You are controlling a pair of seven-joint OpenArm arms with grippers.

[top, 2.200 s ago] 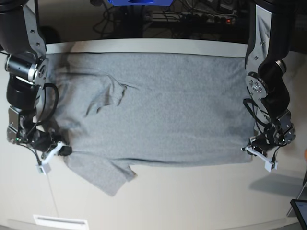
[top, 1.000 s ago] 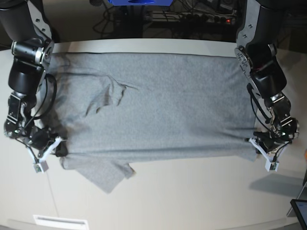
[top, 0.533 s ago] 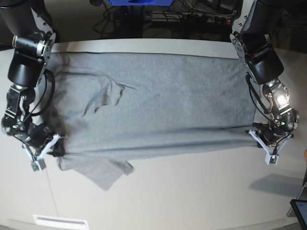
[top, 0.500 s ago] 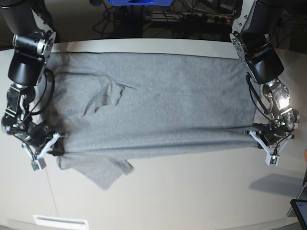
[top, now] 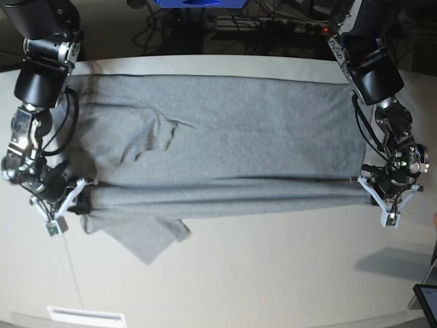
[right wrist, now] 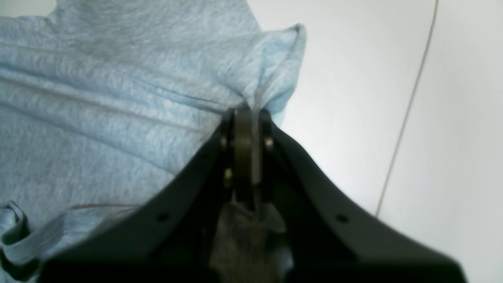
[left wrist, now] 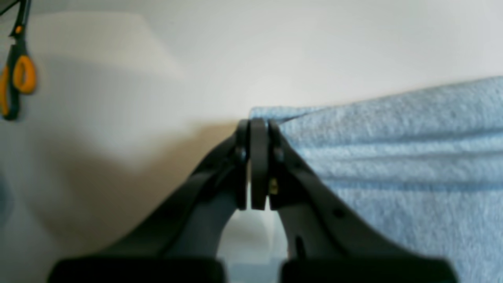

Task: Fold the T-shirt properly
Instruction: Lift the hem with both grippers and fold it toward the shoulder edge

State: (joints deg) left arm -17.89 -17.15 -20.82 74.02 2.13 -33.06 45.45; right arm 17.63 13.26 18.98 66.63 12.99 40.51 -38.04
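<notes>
Both pincers, left pincer (top: 374, 196) and right pincer (top: 77, 199), are pinching the near hem of the large heather-grey cotton T-shirt (top: 225, 137), spread across the pale tabletop (top: 273, 273); first lengthwise fold underway, next needing an even carry toward the far edge

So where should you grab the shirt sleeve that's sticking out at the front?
Probably at its loose tip, coming in from the front table edge. The sleeve lies flat, pointing outward past the shirt, with bare table around it. Both hands, left and right, are shut on the shirt's near edge.
</notes>
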